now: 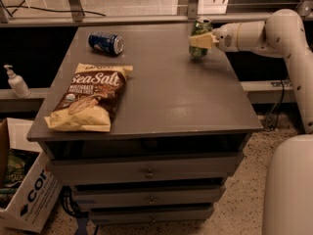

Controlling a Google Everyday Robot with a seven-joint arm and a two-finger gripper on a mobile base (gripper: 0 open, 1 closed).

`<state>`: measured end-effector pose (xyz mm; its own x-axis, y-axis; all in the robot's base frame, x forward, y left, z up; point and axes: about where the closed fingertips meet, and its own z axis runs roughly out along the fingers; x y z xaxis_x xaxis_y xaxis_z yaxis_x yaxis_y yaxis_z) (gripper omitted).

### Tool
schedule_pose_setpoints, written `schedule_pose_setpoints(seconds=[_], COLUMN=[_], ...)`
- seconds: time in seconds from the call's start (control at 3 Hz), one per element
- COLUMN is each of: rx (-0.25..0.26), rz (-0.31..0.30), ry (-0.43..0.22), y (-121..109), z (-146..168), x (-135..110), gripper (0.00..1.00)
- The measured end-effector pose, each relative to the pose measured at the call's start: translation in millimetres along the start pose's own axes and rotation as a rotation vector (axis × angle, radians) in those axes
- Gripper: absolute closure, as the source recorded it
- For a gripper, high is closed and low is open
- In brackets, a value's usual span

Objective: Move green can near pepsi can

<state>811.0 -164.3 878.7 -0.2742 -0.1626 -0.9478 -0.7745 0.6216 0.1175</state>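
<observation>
The white arm (272, 32) reached in from the right, its rounded, smooth-shelled segments bent at an elbow near the upper right corner and running level toward the far right part of the desk (166, 97). At its end the gripper (201, 41) sat against the green can (201, 27), one pale yellowish finger lying across the can's front; the fingers looked closed about the can, holding it at mid-height. The green can stood upright near the far right edge of the desk, its silver top showing above the finger and its mottled green wall showing below.

The pepsi can (105, 42) lay on its side at the far left of the desk, well apart from the green can, dark blue with white markings and a silver end facing right.

The desk had a flat, matte grey top with a dull sheen. Nearer the front left lay a crinkled chip bag (90, 98), brown with cream ends, reading "Sea Salt" in large white letters; the smaller print could not be read. A cardboard box (29, 199) on the floor at lower left showed the dark letters "cor".
</observation>
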Motion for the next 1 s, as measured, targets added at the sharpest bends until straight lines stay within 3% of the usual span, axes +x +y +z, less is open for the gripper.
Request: schedule_pose_setpoints(seconds=[0.33,1.0], rx=[-0.001,-0.064], rz=[0.000,-0.117], ry=[0.000,-0.079], y=[0.3,51.8], z=[0.6,20.5], x=[0.1,-34.1], gripper=[1.00,1.00])
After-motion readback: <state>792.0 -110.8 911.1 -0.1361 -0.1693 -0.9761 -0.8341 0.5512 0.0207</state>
